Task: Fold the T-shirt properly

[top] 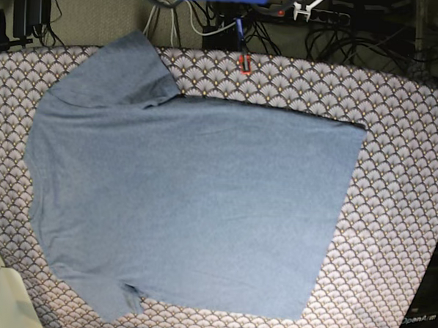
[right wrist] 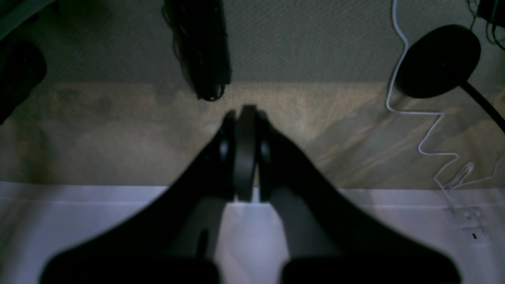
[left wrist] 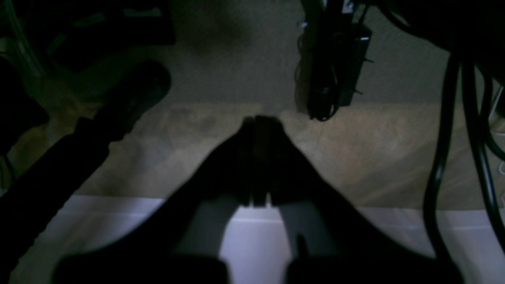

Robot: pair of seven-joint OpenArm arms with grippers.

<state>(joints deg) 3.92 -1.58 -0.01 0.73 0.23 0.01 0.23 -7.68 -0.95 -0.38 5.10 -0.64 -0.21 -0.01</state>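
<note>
Shirt (top: 195,207) lies flat on the table (top: 400,217), unfolded; left claw (left wrist: 260,122) and right claw (right wrist: 246,112) are closed, empty, off the cloth; next, likely grasp a sleeve

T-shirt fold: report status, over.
Left gripper shut, empty. Right gripper shut, empty. T-shirt spread flat on patterned table, unfolded. Nothing on it.

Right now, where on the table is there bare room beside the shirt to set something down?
The widest bare patch of the patterned tablecloth lies between the T-shirt hem and the table's right edge. A narrower strip runs above the shirt. The left side is crowded by sleeves.
</note>
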